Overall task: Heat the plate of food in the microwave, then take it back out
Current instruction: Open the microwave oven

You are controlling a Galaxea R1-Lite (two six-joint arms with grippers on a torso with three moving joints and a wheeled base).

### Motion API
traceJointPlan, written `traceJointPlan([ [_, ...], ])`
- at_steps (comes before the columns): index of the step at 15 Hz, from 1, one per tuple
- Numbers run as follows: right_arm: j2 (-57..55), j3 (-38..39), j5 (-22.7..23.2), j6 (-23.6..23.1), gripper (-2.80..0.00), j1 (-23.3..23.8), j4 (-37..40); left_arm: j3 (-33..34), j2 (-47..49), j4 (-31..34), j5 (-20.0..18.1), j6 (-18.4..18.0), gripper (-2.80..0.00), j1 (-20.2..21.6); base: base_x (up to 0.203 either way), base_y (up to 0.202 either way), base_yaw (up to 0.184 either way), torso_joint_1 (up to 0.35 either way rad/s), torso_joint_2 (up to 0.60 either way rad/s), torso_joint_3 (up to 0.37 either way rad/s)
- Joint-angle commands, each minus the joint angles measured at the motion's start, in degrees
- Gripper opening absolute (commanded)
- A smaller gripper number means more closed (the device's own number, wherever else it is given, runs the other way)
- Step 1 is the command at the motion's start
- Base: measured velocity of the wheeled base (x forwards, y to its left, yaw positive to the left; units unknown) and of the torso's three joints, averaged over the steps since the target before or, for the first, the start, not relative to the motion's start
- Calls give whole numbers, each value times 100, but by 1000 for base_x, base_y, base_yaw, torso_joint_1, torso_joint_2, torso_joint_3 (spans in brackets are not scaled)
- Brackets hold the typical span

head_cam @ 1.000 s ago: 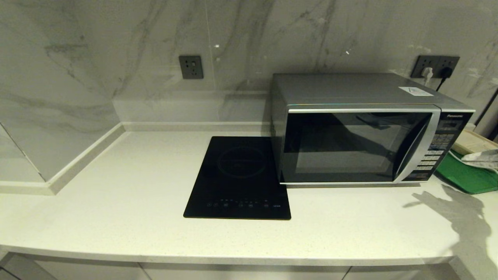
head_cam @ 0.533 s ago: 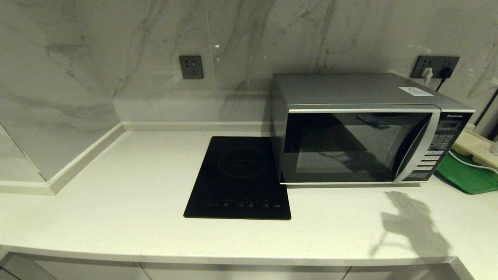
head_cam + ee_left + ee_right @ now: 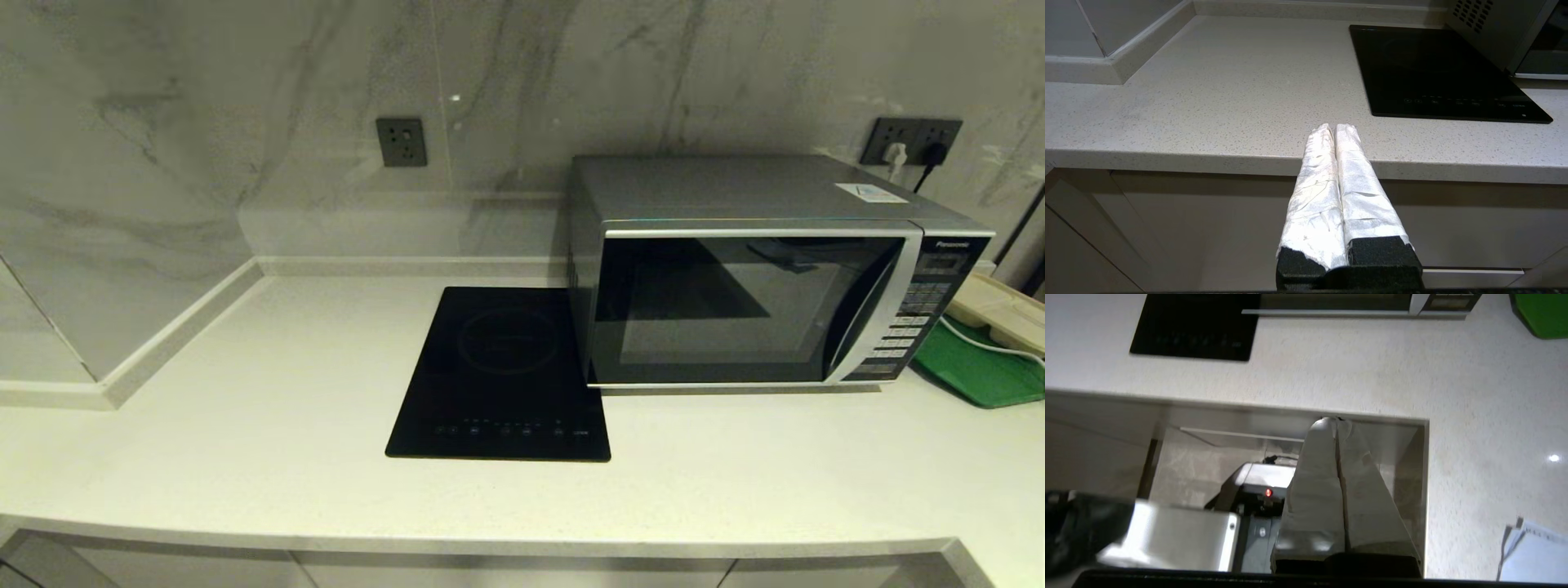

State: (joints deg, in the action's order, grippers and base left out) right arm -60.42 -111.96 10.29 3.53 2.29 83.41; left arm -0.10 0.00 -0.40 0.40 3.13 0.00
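Observation:
The silver microwave (image 3: 759,269) stands at the back right of the counter with its dark glass door closed. No plate of food shows in any view. Neither gripper appears in the head view. My left gripper (image 3: 1335,127) is shut and empty, hanging in front of the counter's front edge, left of the hob. My right gripper (image 3: 1336,421) is also shut and empty, held off the counter's front edge above the robot's base, with the microwave's lower edge (image 3: 1331,310) far beyond it.
A flat black induction hob (image 3: 502,371) lies left of the microwave. A green tray (image 3: 980,371) with a cream tray and a white cord by it sits at the far right. Wall sockets are on the marble backsplash. White papers (image 3: 1533,555) lie on the side counter near the right gripper.
The right gripper was at the far right edge over the green tray one second ago; it has withdrawn out of the head view, and its shadow on the counter is gone.

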Motion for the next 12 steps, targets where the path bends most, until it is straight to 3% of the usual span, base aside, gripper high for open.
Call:
traceJointPlan([
  [1, 1334, 446, 34, -51, -280, -30, 296, 1, 0, -4, 4, 3, -280, 0, 0, 0, 0, 0, 0, 0],
  [7, 3840, 2984, -150, -270, -280, -29, 417, 1, 0, -4, 4, 3, -280, 0, 0, 0, 0, 0, 0, 0],
  [12, 4964, 4152, -309, -306, -280, -164, 306, 1, 0, -1, 4, 3, -280, 0, 0, 0, 0, 0, 0, 0],
])
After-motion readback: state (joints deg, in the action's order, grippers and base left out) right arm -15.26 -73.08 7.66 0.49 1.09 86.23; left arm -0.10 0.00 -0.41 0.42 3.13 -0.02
